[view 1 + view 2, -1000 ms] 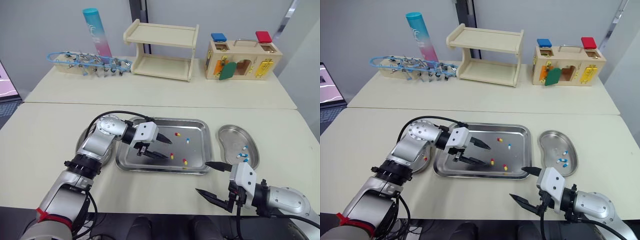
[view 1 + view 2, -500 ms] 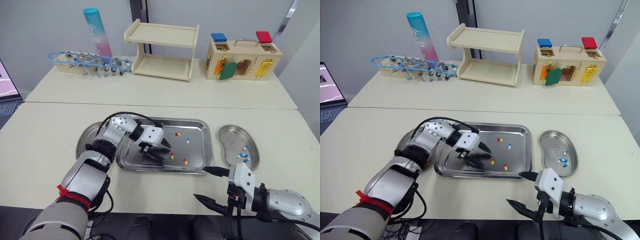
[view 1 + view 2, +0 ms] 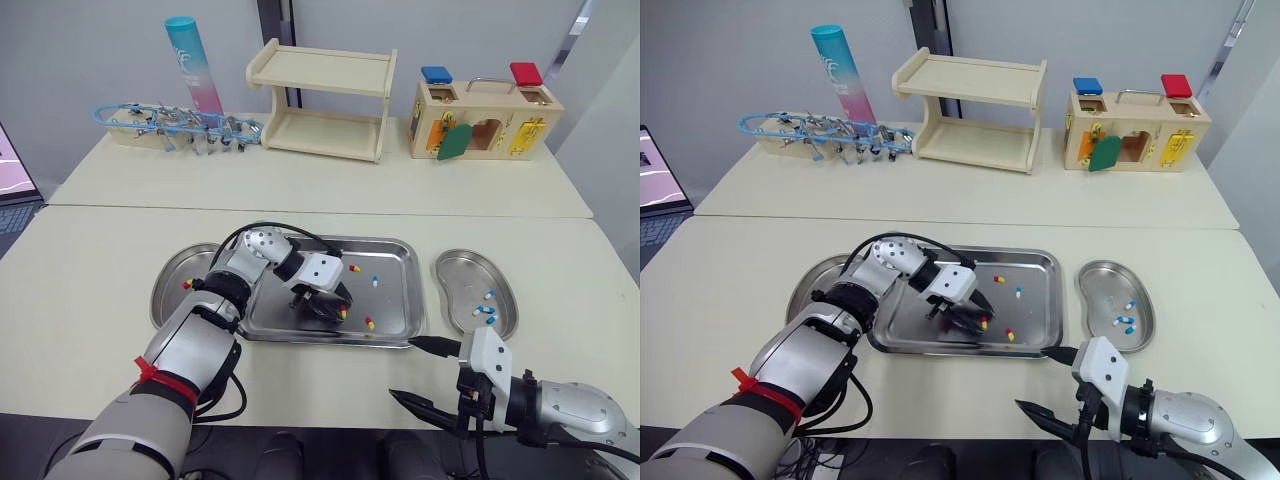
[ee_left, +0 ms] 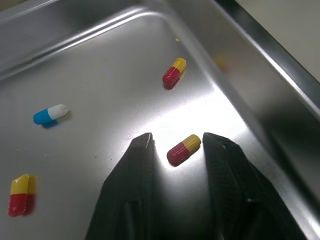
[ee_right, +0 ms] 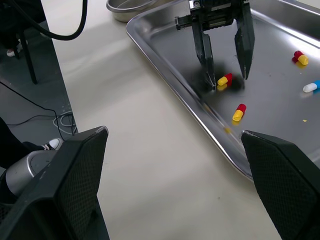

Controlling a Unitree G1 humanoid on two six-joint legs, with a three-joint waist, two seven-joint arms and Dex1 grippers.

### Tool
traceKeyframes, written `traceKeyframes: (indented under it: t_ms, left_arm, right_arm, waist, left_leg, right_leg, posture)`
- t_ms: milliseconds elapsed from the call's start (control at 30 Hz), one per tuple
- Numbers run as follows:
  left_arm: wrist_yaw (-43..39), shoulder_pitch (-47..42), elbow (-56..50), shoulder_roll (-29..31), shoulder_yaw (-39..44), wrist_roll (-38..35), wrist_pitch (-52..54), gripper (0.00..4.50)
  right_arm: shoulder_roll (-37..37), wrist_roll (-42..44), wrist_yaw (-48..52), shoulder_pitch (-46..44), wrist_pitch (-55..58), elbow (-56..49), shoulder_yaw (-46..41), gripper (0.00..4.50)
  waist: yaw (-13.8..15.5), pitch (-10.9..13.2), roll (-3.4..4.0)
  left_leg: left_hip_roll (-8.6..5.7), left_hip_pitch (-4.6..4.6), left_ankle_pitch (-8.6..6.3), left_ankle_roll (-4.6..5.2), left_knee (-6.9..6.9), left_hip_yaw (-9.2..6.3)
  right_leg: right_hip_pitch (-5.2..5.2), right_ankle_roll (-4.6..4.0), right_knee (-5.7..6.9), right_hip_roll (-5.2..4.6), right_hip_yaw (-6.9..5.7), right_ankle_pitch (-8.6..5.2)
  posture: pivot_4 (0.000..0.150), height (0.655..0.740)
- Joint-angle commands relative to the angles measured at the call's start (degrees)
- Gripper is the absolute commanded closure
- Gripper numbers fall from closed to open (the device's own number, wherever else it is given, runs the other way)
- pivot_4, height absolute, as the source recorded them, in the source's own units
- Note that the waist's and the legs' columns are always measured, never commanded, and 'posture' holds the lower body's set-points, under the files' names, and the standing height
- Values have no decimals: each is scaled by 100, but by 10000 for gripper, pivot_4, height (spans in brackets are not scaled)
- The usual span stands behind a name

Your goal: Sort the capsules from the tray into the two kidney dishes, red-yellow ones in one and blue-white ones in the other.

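The left gripper (image 3: pixel 973 311) hung low in the tray (image 3: pixel 940 349) at a red-yellow capsule (image 3: pixel 984 323) while the right gripper (image 3: pixel 1040 380) hovered, jaws apart, near the table's (image 3: pixel 740 300) front edge.

Your left gripper (image 4: pixel 176 141) is down inside the tray (image 3: pixel 392 244), jaws slightly parted, tips at its floor near the front rim. Your right gripper (image 3: pixel 404 368) hangs with jaws spread wide, just off the tray's front right corner.

Silver tray (image 3: pixel 392 305), red-yellow capsule (image 4: pixel 183 149), blue-white capsule (image 4: pixel 50 114), black fingers (image 4: pixel 127 190), cream table (image 3: pixel 90 270)
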Motion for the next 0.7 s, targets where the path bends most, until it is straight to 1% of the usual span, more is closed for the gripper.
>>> traceKeyframes:
  t_ms: [33,67,100,233,433,533,600,700]
  left_arm:
    - [-63,0,148,68,-225,238,79,40025]
    - [-63,10,139,69,-236,225,80,43231]
    - [-63,21,123,74,-255,207,85,44788]
    - [-63,62,3,101,-271,52,177,44788]
    - [-63,98,-405,237,-147,-441,624,44788]
    - [-63,146,-825,338,35,-828,1043,44788]
    - [-63,210,-1283,430,331,-1216,1628,44788]
    - [173,294,-1822,617,827,-1339,2392,44788]
  right_arm:
    - [-13,95,-17,28,-87,-218,-114,0]
    - [-12,102,-18,18,-84,-215,-116,0]
    - [-14,108,-17,10,-84,-210,-119,0]
    - [-38,63,16,-13,-149,-164,-108,0]
    - [-40,-246,50,-135,-449,73,-21,0]
    - [-24,-266,64,-195,-498,142,21,0]
    - [3,-262,54,-237,-506,167,59,0]
    - [32,-267,24,-288,-495,177,126,0]
  waist:
    - [-2,-1,1]
    - [-3,-1,1]
    - [-2,-1,1]
    - [-2,-2,0]
    - [-9,-1,0]
    - [-5,-1,0]
    - [-4,0,-1]
    - [-5,-1,-1]
  left_leg:
    - [0,2,0,0,0,0]
    - [0,3,0,0,0,0]
    - [0,5,0,0,0,0]
    - [0,6,0,0,0,0]
    - [0,5,0,0,0,0]
    - [0,1,0,0,0,-1]
    - [0,-2,0,0,0,-2]
    - [1,-4,0,0,1,-3]
  right_leg:
    - [1,0,0,0,1,0]
    - [2,0,0,0,1,0]
    - [4,0,0,0,1,0]
    - [6,0,0,0,1,0]
    - [3,0,2,0,1,0]
    - [0,0,2,0,1,0]
    - [-3,0,2,0,1,0]
    - [-4,0,2,0,-1,0]
  posture:
    - [1500,7400]
    - [1500,7400]
    - [1500,7400]
    - [1500,7400]
    - [1500,7400]
    - [1500,7400]
    - [1500,7400]
    - [1500,7400]
